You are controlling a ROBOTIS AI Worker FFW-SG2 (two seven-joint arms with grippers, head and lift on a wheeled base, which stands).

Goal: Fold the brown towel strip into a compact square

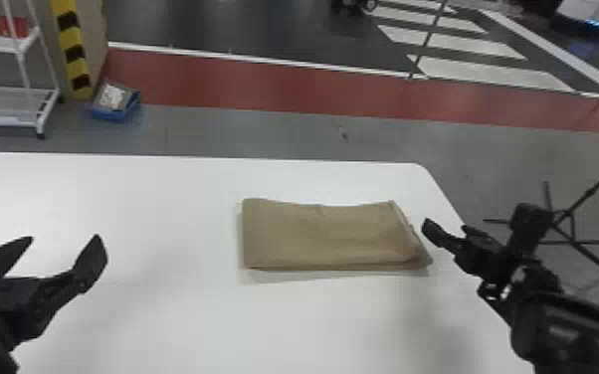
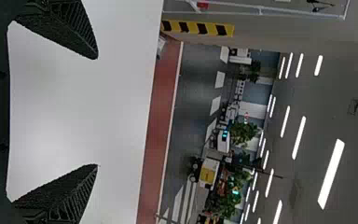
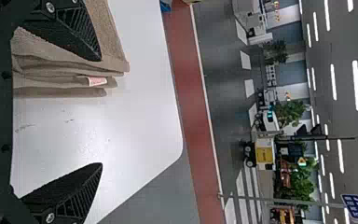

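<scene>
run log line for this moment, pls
towel: layered oblong, on table | left tool: open, empty, left of towel | right tool: open, empty, at towel's right end | square: not yet

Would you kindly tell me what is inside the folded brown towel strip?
At the right end of the brown towel strip, stacked layers and a small pale label show. Whatever lies deeper between the layers is covered.

White table (image 1: 164, 199) with rounded corner, folded brown towel strip (image 1: 323, 236) lying on it
</scene>
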